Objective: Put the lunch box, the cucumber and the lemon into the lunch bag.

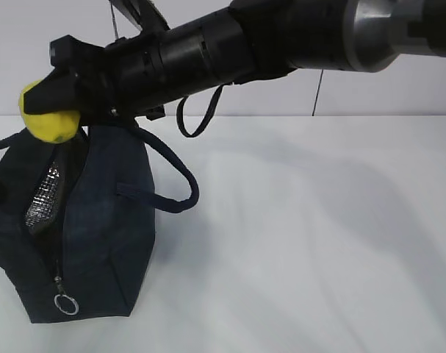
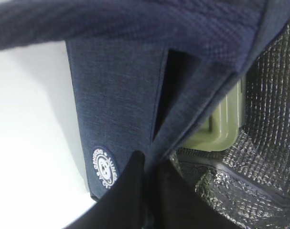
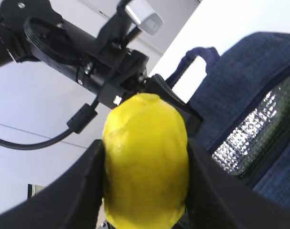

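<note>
Right jaws clamp lemon (image 3: pixel 145 162) above lunch bag (image 1: pixel 112 220) opening | left jaws pinch bag rim | lunch box (image 2: pixel 221 129) inside

- A small round white badge (image 2: pixel 104 165) sits low on the navy outer wall of the lunch bag (image 2: pixel 121 100), seen from the left wrist. Lettering runs around its rim with an emblem in the middle, but it is too small and blurred for me to read.
- Nothing else carries any readable text, number or sign.
</note>
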`<state>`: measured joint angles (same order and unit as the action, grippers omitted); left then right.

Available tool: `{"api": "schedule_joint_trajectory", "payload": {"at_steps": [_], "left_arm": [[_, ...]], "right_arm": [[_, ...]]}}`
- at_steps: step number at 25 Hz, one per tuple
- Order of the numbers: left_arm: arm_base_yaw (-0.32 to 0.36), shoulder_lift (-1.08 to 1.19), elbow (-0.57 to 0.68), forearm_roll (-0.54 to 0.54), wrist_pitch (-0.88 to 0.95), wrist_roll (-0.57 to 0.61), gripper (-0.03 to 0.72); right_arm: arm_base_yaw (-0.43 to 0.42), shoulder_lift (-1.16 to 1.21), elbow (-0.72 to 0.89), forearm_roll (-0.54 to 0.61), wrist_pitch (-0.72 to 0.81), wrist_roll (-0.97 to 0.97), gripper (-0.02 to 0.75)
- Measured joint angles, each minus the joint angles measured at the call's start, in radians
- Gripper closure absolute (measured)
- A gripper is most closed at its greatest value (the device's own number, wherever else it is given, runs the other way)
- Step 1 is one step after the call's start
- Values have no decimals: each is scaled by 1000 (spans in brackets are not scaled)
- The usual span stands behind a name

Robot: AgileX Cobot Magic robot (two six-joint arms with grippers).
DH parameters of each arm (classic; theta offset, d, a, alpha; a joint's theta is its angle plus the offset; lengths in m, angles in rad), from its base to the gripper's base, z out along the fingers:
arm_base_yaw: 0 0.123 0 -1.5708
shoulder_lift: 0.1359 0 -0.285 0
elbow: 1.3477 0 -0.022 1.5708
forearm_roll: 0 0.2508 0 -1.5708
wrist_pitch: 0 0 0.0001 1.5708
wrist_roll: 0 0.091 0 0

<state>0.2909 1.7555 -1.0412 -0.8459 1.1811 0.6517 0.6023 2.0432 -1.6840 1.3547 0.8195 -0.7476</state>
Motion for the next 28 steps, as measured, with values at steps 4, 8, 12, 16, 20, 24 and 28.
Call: {"api": "schedule_joint_trajectory", "payload": {"at_steps": [4,8,12,16,20,24,28], "left_arm": [[0,0,0,0,1,0,673],[0,0,0,0,1,0,673],[0,0,0,0,1,0,673],[0,0,0,0,1,0,673],[0,0,0,0,1,0,673],[0,0,0,0,1,0,673],[0,0,0,0,1,0,673]], "right_arm": [[16,0,0,11,-34,-9,393],[48,17,0,38,-39,-13,393],[57,59,0,52,-37,-15,393],[57,82,0,43,-54,-33,393],[57,82,0,-28,-79,-37,393],[57,82,0,-156,-102,-37,393],[57,82,0,-252,-110,-37,393]]}}
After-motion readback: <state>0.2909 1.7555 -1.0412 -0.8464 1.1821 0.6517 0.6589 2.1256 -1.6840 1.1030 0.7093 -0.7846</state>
